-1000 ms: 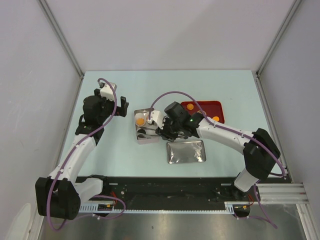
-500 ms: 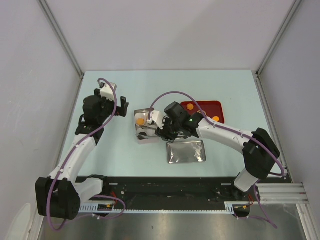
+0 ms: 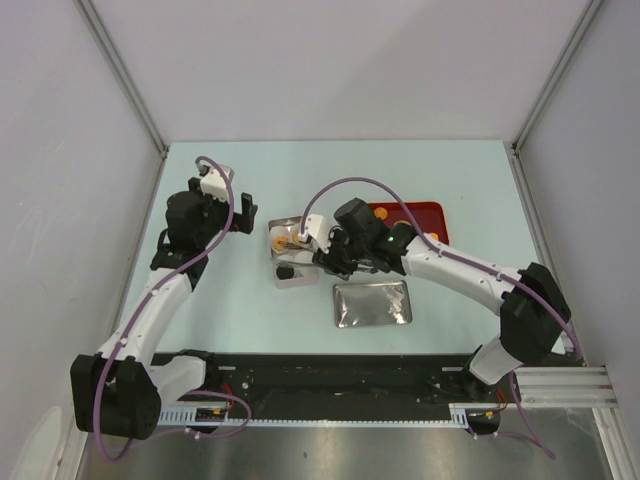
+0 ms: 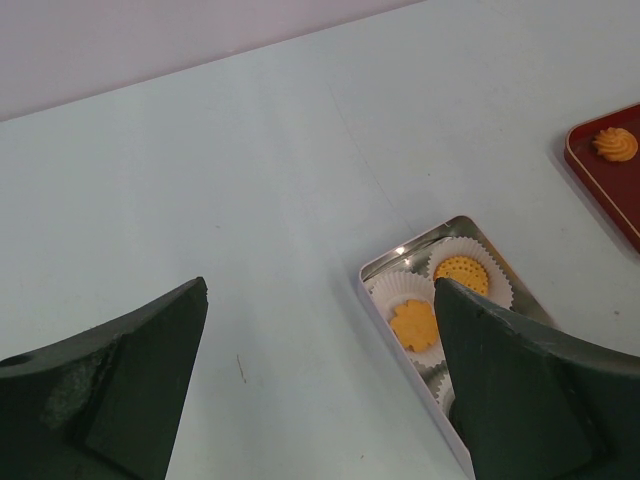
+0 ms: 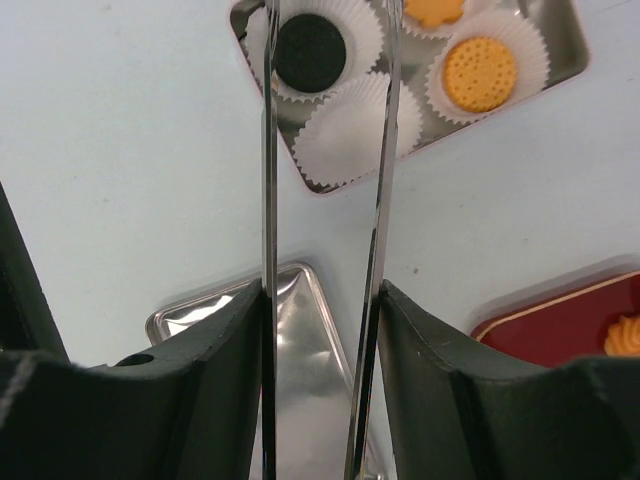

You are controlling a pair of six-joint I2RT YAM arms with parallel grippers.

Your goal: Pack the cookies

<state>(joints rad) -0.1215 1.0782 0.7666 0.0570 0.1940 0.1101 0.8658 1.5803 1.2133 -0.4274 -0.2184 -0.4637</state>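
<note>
An open metal tin (image 3: 301, 282) holds white paper cups. In the right wrist view a black cookie (image 5: 310, 45) lies in one cup, a dotted round orange cookie (image 5: 479, 73) and an orange flower cookie (image 5: 433, 10) in others, and one cup (image 5: 350, 130) is empty. My right gripper (image 5: 320, 300) is shut on metal tongs (image 5: 268, 200), whose blades stand apart and empty over the tin; their tips are out of view. My left gripper (image 4: 320, 300) is open and empty, left of the tin (image 4: 400, 250). More orange cookies (image 4: 615, 144) lie on a red tray (image 3: 405, 213).
The tin's lid (image 3: 371, 303) lies upside down on the table, in front of the red tray and right of the tin. The white walls stand close on the left, back and right. A black rail runs along the near edge.
My right gripper has shifted slightly back and right with the tongs, uncovering the tin's near end, where the black cookie shows in its cup. The left arm has not moved.
</note>
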